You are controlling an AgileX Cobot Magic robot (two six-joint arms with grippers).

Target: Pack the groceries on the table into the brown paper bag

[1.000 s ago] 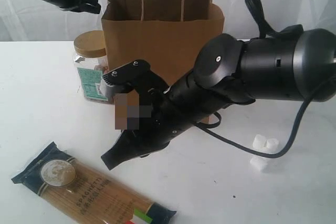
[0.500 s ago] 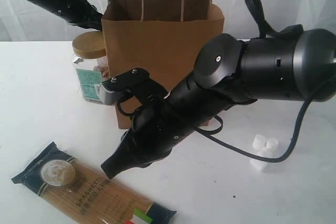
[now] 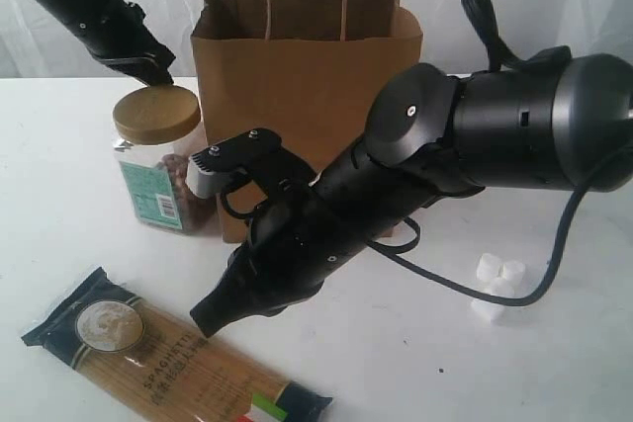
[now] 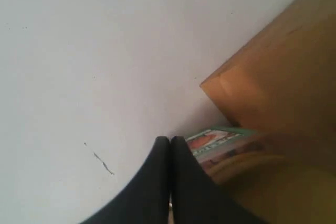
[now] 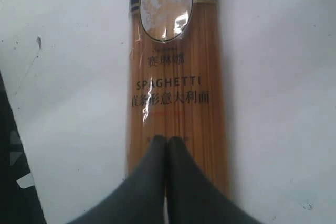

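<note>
While both grippers stand closed with nothing between their fingers, all groceries in view lie outside the bag (image 3: 297,56). Bag: upright at the back middle of the table (image 3: 69,175), mouth open, handles up. Jar (image 3: 163,185): just beside the bag's left front corner, upright, tan lid (image 3: 156,114) on top; brown nuts and a green label show through the wall. Whether its base sits flat on the table cannot be told. Left gripper (image 3: 156,76): reaches down from the upper left, tip at the far rim of the lid; contact with the lid cannot be confirmed. Left wrist view: the two black fingers (image 4: 157,182) meet along their whole length, with the jar's label and the bag's corner just beyond the tips. Spaghetti (image 3: 168,358): flat on the table at front left, well apart from the bag, dark end with the round emblem toward the left, flag end toward the front edge. Right gripper (image 3: 205,315): its arm crosses the middle in front of the bag and hides the bag's lower front; the closed tip hangs low, just beside the spaghetti's far edge. Right wrist view: the shut fingers (image 5: 152,182) line up over the packet's midline; they hang clear above it. Marshmallows (image 3: 497,282): three white pieces close together on the table at right, beyond the arm's cable, well apart from the bag.
</note>
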